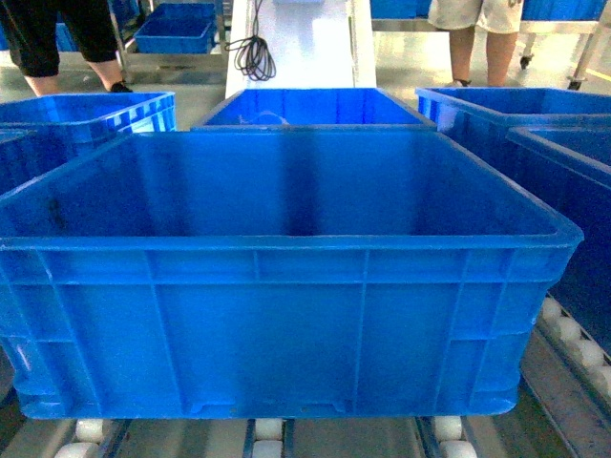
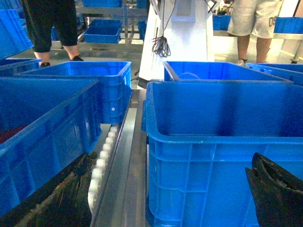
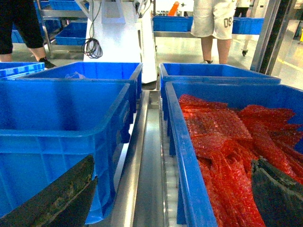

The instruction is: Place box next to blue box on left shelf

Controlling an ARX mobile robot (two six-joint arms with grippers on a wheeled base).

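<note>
Nearest the head camera, the large bright blue open-top plastic crate (image 1: 286, 324) sits on the rack of small white plastic rollers between grey metal rails (image 1: 269, 431), filling most of the view, its ribbed near wall facing forward and its inside bare. Behind it stands a second blue crate (image 1: 315, 107), with further blue crates to the far left (image 1: 86, 116) and along the right (image 1: 535, 124). From the left wrist view, the left hand (image 2: 168, 196) has its dark, worn fingers (image 2: 57, 198) spread wide, one either side of the big crate's near left corner, gripping nothing. From the right wrist view, the right hand (image 3: 173, 194) is likewise spread apart, straddling the metal rail (image 3: 147, 161) between the big crate and a right-hand blue crate holding crumpled red plastic bags (image 3: 227, 146). Two people's legs (image 1: 477, 38) stand on the far floor beside a white machine (image 1: 296, 48).
</note>
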